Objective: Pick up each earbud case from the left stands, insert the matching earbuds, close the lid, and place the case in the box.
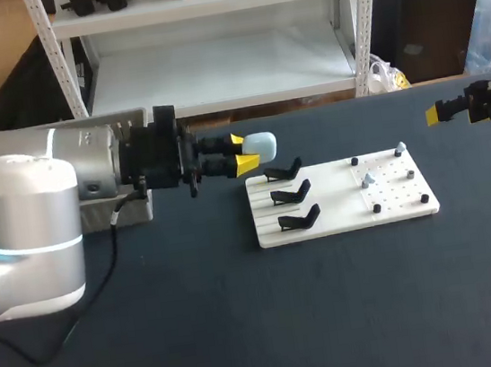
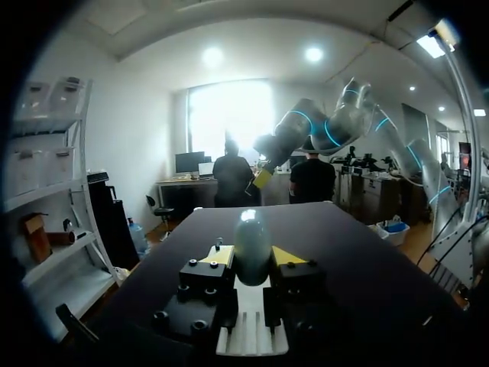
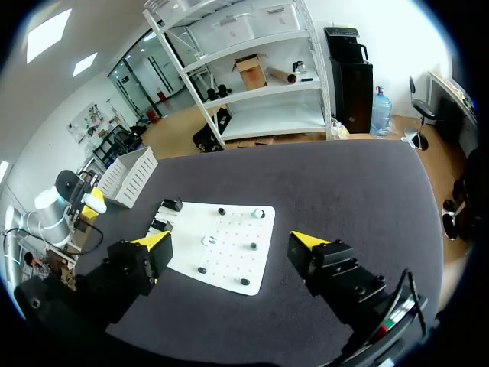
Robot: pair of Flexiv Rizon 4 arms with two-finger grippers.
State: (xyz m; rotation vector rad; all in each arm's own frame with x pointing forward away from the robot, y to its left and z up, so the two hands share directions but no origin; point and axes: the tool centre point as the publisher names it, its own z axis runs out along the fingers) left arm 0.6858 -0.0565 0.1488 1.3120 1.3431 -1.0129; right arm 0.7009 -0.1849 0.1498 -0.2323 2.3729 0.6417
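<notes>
**Case clamped in my left tool, right tool spread wide**

My left tool (image 1: 246, 151) is clamped on the pale blue earbud case (image 1: 263, 146), one yellow tip on each side of it. The case is off the counter (image 1: 246, 328), just beside the far left corner of the white board (image 1: 341, 218) and near the rearmost stand. In the left wrist view the case (image 2: 252, 243) stands upright between my two fingers, its rounded end pointing away from the wrist. I cannot tell whether its lid is open or closed.

The board lies flat on the dark counter. Three black stands (image 1: 291, 196) sit in a row along its left half. Its right half carries small black pegs (image 1: 376, 209) and a few small pale pieces (image 1: 367, 178), which are too small to make out.

My right tool (image 3: 231, 243) has its fingers wide apart with nothing between them. It hangs above the counter to the right of the board and well apart from it. In the head view both of its yellow tips show, one only partly, at the right edge.

The white slatted box (image 3: 126, 177) stands at the counter's left side, past the board and close to my left arm. In the head view that arm hides most of it.
</notes>
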